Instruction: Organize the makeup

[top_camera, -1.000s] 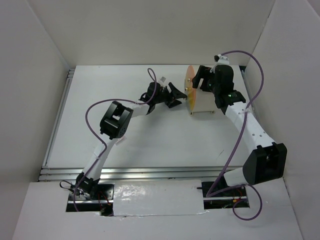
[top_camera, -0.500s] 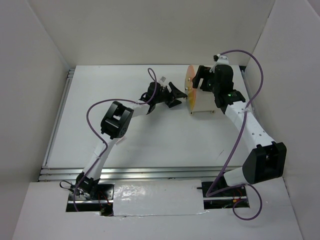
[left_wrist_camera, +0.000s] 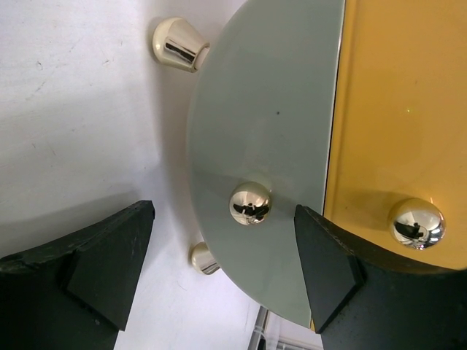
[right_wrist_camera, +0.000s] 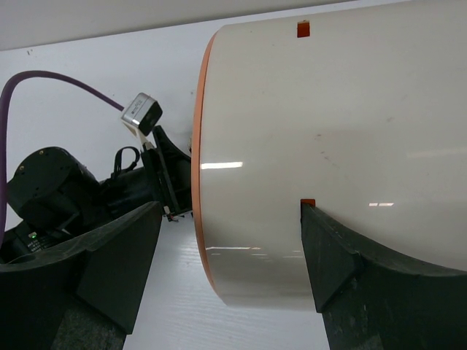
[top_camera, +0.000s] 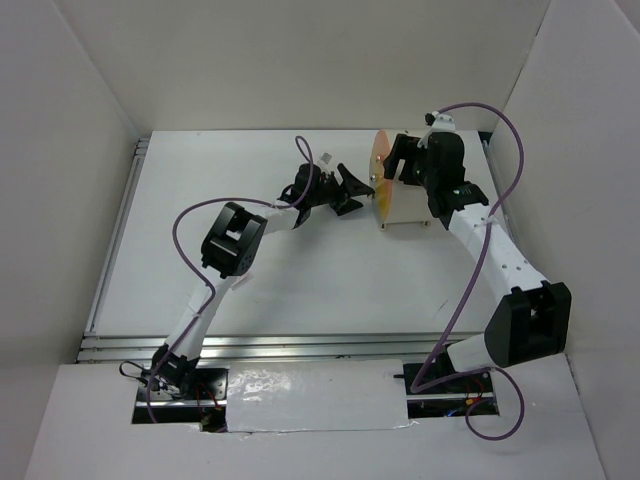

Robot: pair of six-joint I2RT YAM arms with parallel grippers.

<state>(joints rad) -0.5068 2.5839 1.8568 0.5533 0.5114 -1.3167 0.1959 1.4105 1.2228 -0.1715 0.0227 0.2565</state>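
No palettes, packets or pencil sticks show in any view. A cream cylindrical container (top_camera: 408, 205) lies on its side with its round orange front (top_camera: 379, 178) facing left. My left gripper (top_camera: 352, 190) is open and empty just in front of that face. In the left wrist view, my left gripper (left_wrist_camera: 222, 270) has its jaws on either side of a gold knob (left_wrist_camera: 250, 203) on a pale panel, beside the orange drawer front (left_wrist_camera: 398, 109). My right gripper (top_camera: 400, 162) is open over the container's top. In the right wrist view, my right gripper (right_wrist_camera: 230, 255) straddles the container's front rim (right_wrist_camera: 328, 146).
The container stands on small gold feet (left_wrist_camera: 180, 44). A second gold knob (left_wrist_camera: 417, 222) sits on the orange front. White walls enclose the table (top_camera: 250, 280) at the back and on both sides. The left arm (right_wrist_camera: 58, 182) shows beyond the container in the right wrist view.
My right wrist has barely moved over the container. The left arm and the container have not visibly moved.
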